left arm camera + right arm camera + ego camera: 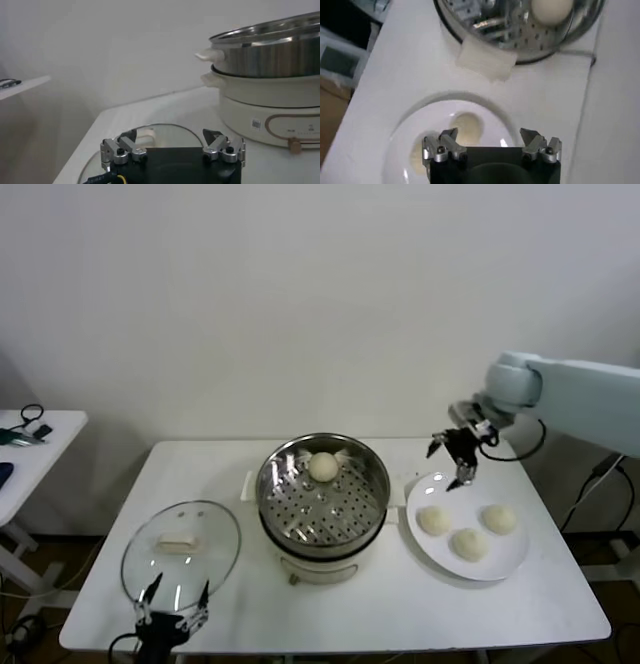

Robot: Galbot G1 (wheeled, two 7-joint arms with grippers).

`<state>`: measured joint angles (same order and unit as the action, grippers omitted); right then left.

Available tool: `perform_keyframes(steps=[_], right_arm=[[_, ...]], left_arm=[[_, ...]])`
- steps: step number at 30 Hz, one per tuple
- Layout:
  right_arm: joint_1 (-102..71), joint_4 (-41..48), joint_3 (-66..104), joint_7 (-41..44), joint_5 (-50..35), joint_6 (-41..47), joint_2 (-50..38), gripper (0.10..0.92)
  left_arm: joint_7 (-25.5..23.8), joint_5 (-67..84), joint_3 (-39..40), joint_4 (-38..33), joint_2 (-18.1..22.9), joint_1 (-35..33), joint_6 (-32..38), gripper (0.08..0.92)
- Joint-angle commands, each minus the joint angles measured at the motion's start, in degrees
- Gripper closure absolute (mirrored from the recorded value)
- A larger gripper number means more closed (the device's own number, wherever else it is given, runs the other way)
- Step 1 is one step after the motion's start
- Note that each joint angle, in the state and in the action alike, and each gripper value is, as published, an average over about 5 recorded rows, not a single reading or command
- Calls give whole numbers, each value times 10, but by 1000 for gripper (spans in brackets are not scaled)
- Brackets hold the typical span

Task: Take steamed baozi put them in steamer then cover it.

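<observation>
One steamed baozi [322, 466] sat inside the steamer [322, 502], on the perforated floor toward its far side. The steamer stood uncovered at the middle of the white table [520, 604], its steel basket resting on a white pot base [270, 117]. The other three baozi [468, 543] lay together on a white plate [438, 558] just to the right of the steamer. The cover [181, 552], a clear glass lid with a white handle, lay flat on the table to the steamer's left, near the front edge.

The right gripper [451, 461] hung above the far rim of the plate, between the plate and the steamer, its fingers spread wide and holding nothing. The left gripper [172, 603] was low at the table's front edge, just over the near rim of the cover, its fingers likewise spread apart and empty.

A second white table [40, 446] stood off to the left.
</observation>
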<state>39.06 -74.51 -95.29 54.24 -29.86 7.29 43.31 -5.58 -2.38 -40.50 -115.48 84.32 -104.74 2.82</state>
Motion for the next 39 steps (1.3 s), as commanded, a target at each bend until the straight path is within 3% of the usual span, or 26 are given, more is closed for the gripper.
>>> perform_keyframes(steps=[1,10,23,31,39], right_arm=[[-129,5,79,-40,22,100,-48,203],[-223,90,145,-35,86,86,12,203],[-272,155,186,-46,109,86,67,211],[-261,142,198,-45,86,83,66,360],[-127,79,112,-18,34,80,32,404]], left_arm=[[0,-1,0,1,0,0,0,177],[2,-1,-5,4,3,-4,3,177],[3,-1,-8,10,5,-1,5,177],[6,-1,-8,9,5,-1,6,177],[6,-3,-6,5,6,-4,7,177]])
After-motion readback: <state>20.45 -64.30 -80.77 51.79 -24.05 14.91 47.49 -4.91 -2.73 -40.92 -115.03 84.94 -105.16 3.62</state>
